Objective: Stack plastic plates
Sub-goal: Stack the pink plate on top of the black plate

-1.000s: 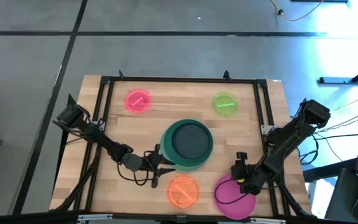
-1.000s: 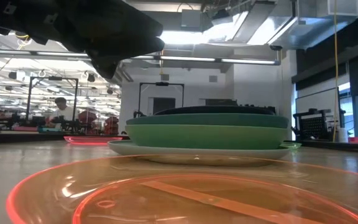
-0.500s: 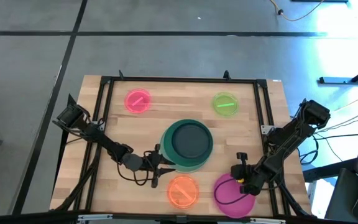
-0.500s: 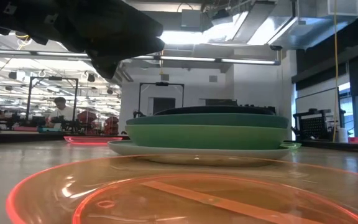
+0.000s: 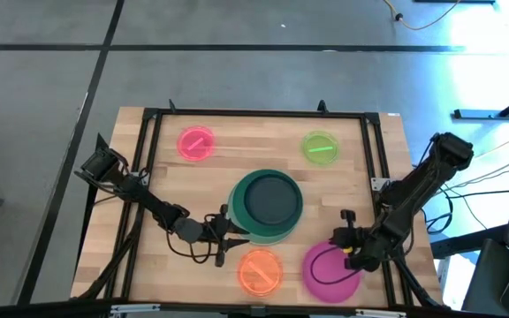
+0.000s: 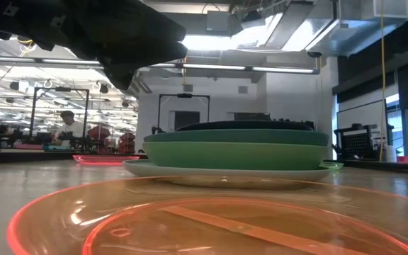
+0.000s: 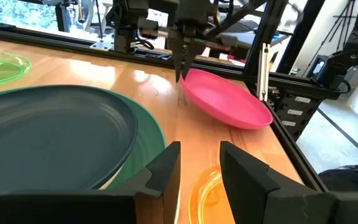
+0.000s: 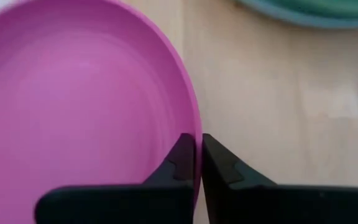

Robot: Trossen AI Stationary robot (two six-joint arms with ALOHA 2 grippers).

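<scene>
A stack of plates point(image 5: 266, 205) sits mid-table, pale mint at the bottom, green above it and a dark plate on top; in the low view the stack point(image 6: 236, 152) stands behind the orange plate point(image 6: 190, 227). The orange plate point(image 5: 260, 270) lies flat near the front edge. To its right is the magenta plate point(image 5: 330, 269), with my right gripper point(image 5: 349, 251) shut on its rim. My left gripper point(image 7: 197, 168) stands open by the stack's near-left edge, above the orange plate's rim, touching nothing that I can see. My right gripper pinches the magenta plate's rim point(image 8: 194, 134) between its two fingers, one finger inside the plate and one outside. It has the plate's far side, and the fingers point(image 7: 182, 65) come from above, pointing down. The plate point(image 7: 225, 99) is tilted, its held side raised and its opposite side low.
A small pink plate point(image 5: 195, 143) lies at the far left and a lime plate point(image 5: 320, 147) at the far right. A black frame point(image 5: 254, 113) runs along the table's edges. Bare wood lies between the stack and the magenta plate.
My right arm has risen a little with the magenta plate. The plate has shifted slightly toward the far edge and its held side has come up.
</scene>
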